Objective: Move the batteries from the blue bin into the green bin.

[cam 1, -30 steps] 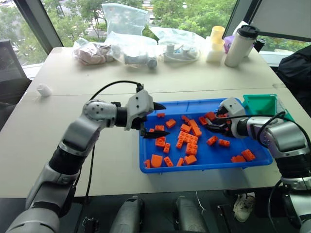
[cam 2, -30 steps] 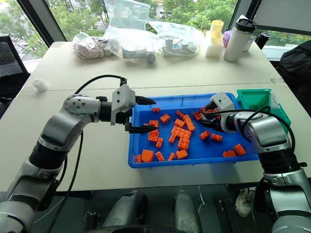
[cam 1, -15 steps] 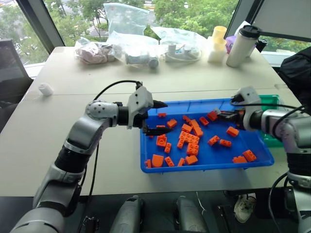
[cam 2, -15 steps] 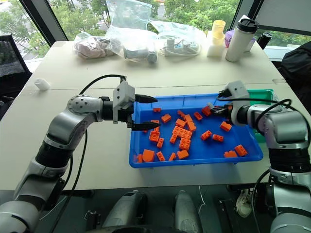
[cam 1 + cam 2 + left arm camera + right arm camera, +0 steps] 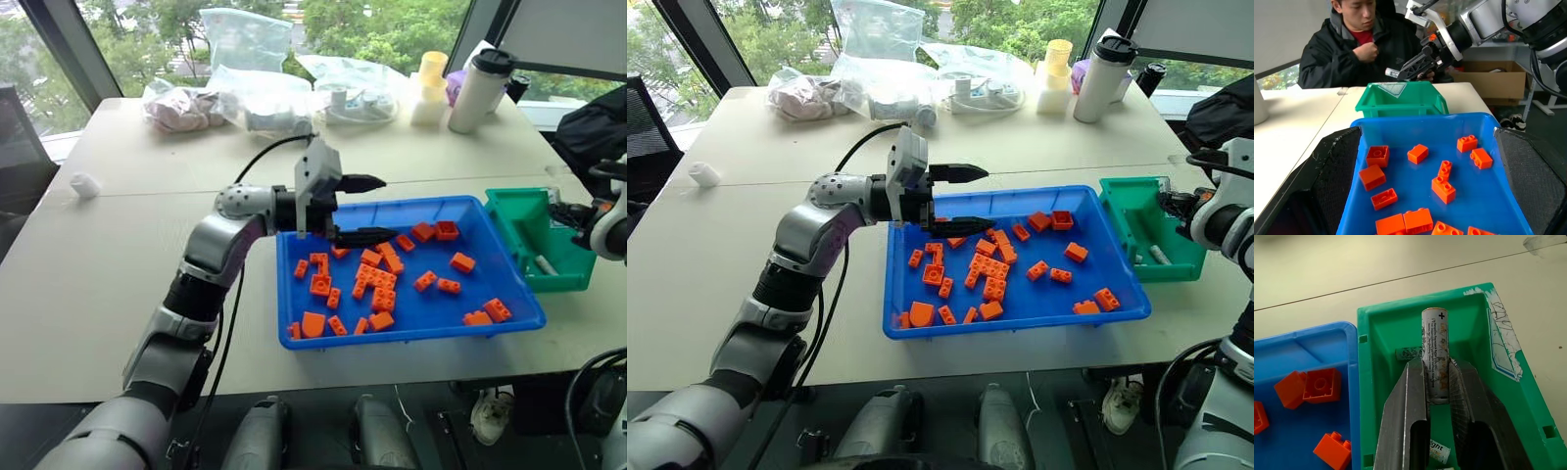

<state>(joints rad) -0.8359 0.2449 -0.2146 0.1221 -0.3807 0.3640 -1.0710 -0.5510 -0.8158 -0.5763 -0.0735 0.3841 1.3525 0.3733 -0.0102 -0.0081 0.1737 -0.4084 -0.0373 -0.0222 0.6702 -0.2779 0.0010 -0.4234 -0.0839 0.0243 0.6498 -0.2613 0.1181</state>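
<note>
Right end effector (image 5: 1437, 382) clamped on battery (image 5: 1435, 352), held above green bin (image 5: 1381, 338), long axis along the fingers; release next.

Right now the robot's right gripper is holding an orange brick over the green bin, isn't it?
Not quite. The right gripper is over the green bin, but it holds a battery, not an orange brick. The right wrist view shows the grey cylinder pinched between its fingers.

the pale table (image 5: 108, 245) carries the blue bin (image 5: 411, 323), the green bin (image 5: 534, 235), what look like plastic bags (image 5: 255, 88) and a tumbler (image 5: 475, 88).
</note>
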